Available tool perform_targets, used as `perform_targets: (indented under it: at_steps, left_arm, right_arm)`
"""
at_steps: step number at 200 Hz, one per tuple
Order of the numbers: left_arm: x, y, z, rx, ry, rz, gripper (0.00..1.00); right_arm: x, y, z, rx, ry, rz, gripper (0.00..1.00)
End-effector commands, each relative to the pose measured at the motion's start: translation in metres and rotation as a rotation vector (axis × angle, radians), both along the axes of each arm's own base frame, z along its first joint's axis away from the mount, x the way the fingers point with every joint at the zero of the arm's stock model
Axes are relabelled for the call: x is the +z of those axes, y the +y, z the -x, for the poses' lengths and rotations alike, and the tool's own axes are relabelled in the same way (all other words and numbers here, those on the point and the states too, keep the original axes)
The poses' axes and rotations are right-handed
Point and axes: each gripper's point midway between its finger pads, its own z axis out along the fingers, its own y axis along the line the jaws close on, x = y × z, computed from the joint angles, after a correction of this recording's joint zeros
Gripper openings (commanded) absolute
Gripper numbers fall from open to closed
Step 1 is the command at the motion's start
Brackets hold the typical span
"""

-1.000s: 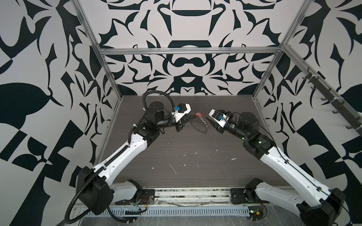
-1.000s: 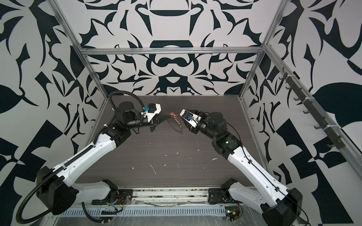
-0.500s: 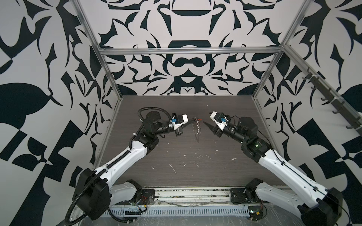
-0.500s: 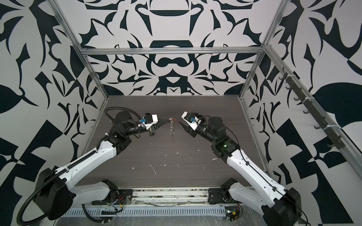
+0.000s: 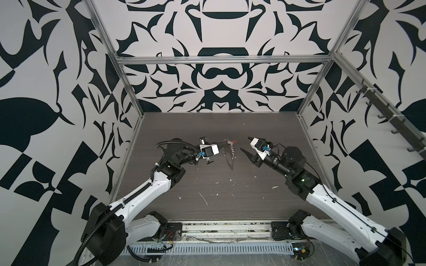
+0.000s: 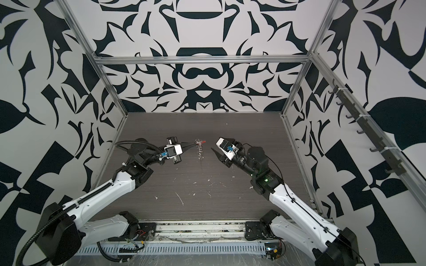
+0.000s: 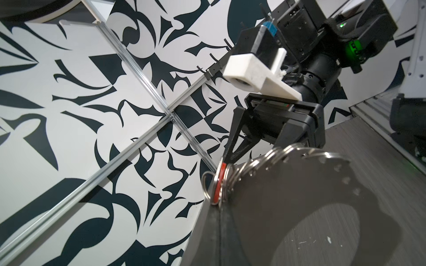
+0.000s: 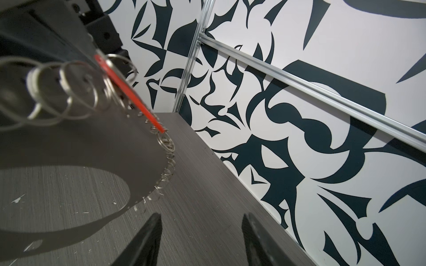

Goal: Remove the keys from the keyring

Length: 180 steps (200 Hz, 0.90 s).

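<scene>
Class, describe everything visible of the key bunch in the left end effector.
The key bunch is a string of linked, thin, silvery metal rings with a red tag at its top. The shut left end effector pinches that top; the rest hangs over the table. Single keys are too small to tell.

the right gripper has been drawn back from the keys, and its jaws have been spread wider. the left gripper has been turned and moved toward the front, and the keys are now left dangling from it alone.
</scene>
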Motion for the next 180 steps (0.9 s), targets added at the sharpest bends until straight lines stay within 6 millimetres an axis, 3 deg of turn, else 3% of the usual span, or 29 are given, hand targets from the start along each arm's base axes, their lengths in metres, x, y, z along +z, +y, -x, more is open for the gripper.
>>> perform_targets:
  at_steps: [1, 72, 118, 180]
  left_arm:
    - [0.011, 0.004, 0.009, 0.016, -0.148, 0.013, 0.0]
    - [0.001, 0.007, 0.014, 0.061, -0.258, -0.058, 0.0]
    - [-0.005, 0.008, 0.013, 0.065, -0.241, -0.079, 0.0]
    - [-0.005, 0.009, 0.015, 0.059, -0.224, -0.076, 0.0]
  right_arm:
    - [0.024, -0.002, 0.002, -0.017, -0.068, -0.08, 0.6]
    - [0.019, -0.007, -0.002, -0.061, -0.115, -0.107, 0.62]
    - [0.017, -0.001, -0.008, -0.048, -0.096, -0.125, 0.62]
    - [0.029, 0.013, -0.008, 0.009, -0.086, -0.15, 0.62]
